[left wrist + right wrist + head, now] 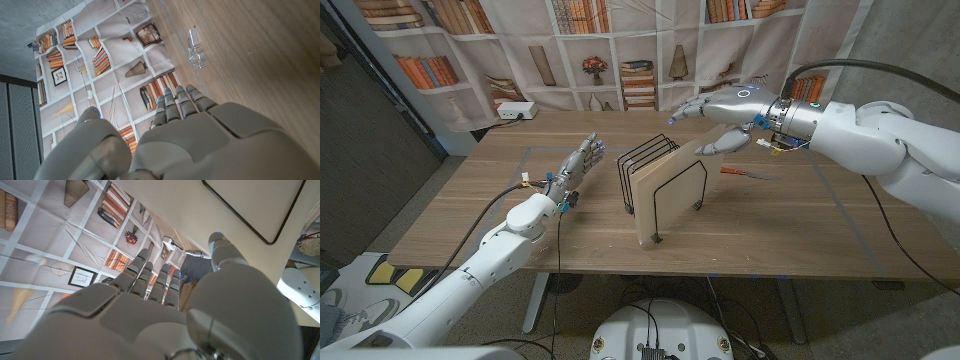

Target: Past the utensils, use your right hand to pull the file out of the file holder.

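The file (670,198) is standing in the black wire file holder (650,172) at mid-counter (470,210). The right hand (725,112) is hovering over its top edge, fingers apart, gripping nothing. The left hand (575,165) is waiting beside the holder, fingers extended and empty

the file holder (648,172) stands on the bench (470,215) around the middle, and the file (670,198) sits upright in its near side, leaning out toward the front edge. a knife (743,173) lies on the bench to the right of the holder, a bit apart from it. the right hand (725,110) hangs in the air above and just behind the file's top right corner, over the bench. the left hand (577,163) is left of the holder, near it but not touching. a small box (515,110) sits at the back left edge of the bench, and a printed bookshelf backdrop (620,50) hangs behind everything.
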Robot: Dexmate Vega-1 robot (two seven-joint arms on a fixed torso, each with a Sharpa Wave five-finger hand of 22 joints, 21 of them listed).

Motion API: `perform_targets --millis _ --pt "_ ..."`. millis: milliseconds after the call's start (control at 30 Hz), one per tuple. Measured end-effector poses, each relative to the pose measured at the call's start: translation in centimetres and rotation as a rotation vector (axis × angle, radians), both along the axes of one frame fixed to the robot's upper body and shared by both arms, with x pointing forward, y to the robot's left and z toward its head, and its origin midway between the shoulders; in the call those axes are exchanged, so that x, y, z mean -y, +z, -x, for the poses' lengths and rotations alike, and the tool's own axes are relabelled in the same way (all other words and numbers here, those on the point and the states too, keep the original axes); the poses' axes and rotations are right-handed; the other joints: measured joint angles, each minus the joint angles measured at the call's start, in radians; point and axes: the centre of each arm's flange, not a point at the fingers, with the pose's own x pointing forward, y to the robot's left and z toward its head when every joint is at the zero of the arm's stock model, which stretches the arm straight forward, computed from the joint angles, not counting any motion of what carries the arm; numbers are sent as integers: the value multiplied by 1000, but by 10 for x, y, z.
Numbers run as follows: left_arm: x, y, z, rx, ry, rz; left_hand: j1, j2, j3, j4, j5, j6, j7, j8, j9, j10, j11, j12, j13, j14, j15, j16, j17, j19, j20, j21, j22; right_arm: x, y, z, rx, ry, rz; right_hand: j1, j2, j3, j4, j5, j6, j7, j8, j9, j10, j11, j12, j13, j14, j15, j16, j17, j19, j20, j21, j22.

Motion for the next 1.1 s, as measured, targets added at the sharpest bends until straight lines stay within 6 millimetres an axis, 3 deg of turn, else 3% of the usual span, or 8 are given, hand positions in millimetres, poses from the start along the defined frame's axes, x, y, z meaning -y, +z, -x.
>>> perform_targets --millis 333,633,667,1100 --pt "1 -3 -2 -5 -4 13 4 4 -4 4 0 0 0 0 0 0 0 0 0 1 1 -1 0 0 0 -8 0 -10 4 -3 -30 -49 85 13 13 3 3 -14 46 -4 13 0 66 -7 16 0 46 0 11 0 54 -3 0 0" --pt "3 -7 -6 -14 -4 22 13 -5 -4 4 0 0 0 0 0 0 0 0 0 1 1 -4 0 0 0 -8 0 -1 -2 -14 -102 -141 113 24 13 7 7 -28 65 -7 13 0 92 -12 23 0 81 1 19 0 79 -3 5 3" --pt "3 -5 -6 -8 -8 30 13 -5 -4 4 0 0 0 0 0 0 0 0 0 1 1 -4 0 0 0 -8 0 -21 12 -2 -54 -122 172 24 13 7 7 -29 67 -9 13 0 95 -9 23 0 84 -2 19 0 79 -4 5 3" --pt "11 -12 -14 -27 -44 36 3 5 -7 7 0 0 0 0 0 0 0 0 0 1 1 -4 0 0 0 -8 0 -31 16 3 -86 -167 235 32 21 7 7 -42 90 0 13 0 131 -16 31 0 130 -2 23 2 135 -5 15 3"
